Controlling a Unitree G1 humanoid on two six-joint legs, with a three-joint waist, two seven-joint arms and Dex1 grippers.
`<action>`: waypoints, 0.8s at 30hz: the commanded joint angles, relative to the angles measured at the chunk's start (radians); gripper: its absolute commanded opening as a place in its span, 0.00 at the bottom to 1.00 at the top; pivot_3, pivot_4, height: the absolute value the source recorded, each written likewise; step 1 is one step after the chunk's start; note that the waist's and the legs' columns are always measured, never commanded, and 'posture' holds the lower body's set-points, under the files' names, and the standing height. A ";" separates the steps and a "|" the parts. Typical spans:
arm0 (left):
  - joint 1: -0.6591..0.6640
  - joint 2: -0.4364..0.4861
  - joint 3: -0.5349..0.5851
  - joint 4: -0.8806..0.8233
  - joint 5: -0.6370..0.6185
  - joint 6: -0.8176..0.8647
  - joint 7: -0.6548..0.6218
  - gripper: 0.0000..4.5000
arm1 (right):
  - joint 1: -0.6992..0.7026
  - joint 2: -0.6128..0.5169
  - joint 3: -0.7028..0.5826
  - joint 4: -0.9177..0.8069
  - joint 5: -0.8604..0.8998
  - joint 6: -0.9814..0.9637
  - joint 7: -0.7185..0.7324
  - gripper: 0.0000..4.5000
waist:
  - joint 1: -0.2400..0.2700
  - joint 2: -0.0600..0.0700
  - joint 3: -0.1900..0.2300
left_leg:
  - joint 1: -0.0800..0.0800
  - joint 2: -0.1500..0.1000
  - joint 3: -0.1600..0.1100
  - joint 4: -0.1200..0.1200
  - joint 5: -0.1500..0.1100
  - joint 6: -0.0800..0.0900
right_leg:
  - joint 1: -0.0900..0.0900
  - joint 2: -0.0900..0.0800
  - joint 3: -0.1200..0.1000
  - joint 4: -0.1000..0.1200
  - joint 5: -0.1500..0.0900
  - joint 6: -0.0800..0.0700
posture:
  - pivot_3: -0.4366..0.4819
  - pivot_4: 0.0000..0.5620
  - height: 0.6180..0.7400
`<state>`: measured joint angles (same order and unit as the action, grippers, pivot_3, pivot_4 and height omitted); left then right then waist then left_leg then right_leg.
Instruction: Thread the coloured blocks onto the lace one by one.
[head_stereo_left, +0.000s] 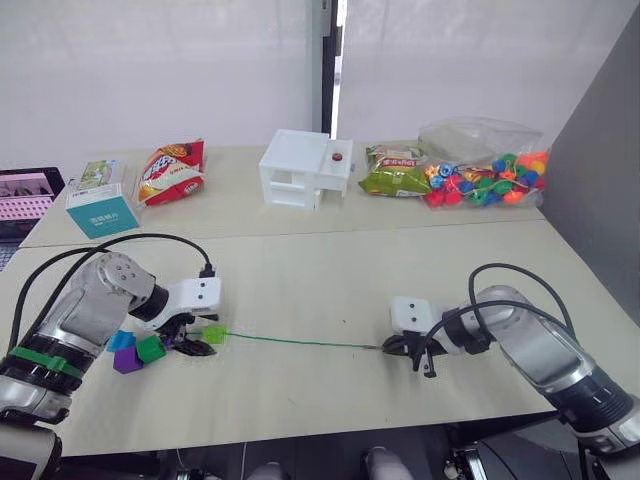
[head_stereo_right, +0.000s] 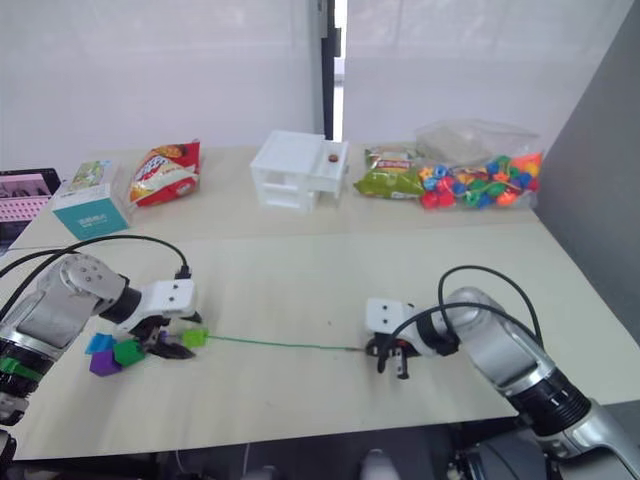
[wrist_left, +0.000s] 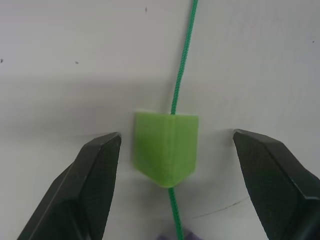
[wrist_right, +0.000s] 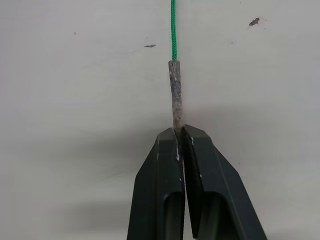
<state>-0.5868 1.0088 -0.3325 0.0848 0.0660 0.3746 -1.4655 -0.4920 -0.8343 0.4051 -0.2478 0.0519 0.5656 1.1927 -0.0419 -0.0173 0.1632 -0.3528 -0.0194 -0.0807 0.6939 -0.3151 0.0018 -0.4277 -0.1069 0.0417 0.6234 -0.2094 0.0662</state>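
One light green plastic cube (wrist_left: 166, 148) threaded on thin green lace (head_stereo_left: 300, 341), between wide-open left hand (wrist_left: 175, 160) fingers; right hand (wrist_right: 178, 131) clamped on stiff dark lace tip (wrist_right: 175, 92).

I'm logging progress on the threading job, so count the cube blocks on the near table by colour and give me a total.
Light green block: 1, threaded on the lace
Dark green block: 1
Blue block: 1
Purple block: 2, counting a second purple block that barely shows
Total: 5
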 joint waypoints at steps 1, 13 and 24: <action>-0.019 0.000 -0.051 -0.038 0.072 0.024 0.002 0.83 | 0.013 0.012 0.004 -0.021 -0.005 0.015 -0.015 0.00 | 0.000 0.000 0.000 | 0.000 0.000 0.000 0.000 0.000 0.000 | 0.000 0.000 0.000 0.000 0.000 0.000 | 0.48 0.27 1.00; -0.016 -0.044 -0.097 -0.053 0.168 0.037 0.027 0.36 | 0.013 0.020 0.006 -0.009 -0.018 0.014 -0.031 0.00 | 0.012 0.000 0.000 | 0.007 0.000 0.000 0.001 0.001 -0.001 | 0.005 0.000 0.000 0.000 -0.001 -0.001 | 0.48 0.27 1.00; -0.027 0.026 -0.044 -0.040 0.161 -0.024 0.002 0.28 | 0.011 0.014 0.007 0.004 -0.026 0.007 -0.023 0.00 | 0.010 0.000 0.000 | 0.006 0.000 0.000 0.001 0.001 -0.001 | 0.003 0.000 0.000 0.001 -0.001 -0.001 | 0.48 0.27 1.00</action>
<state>-0.6203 0.9993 -0.3986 0.0236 0.2110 0.3692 -1.4656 -0.4876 -0.8116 0.4079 -0.2471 0.0326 0.5730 1.1630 -0.0317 -0.0171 0.1630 -0.3467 -0.0194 -0.0805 0.6949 -0.3145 0.0010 -0.4244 -0.1068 0.0422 0.6241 -0.2103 0.0652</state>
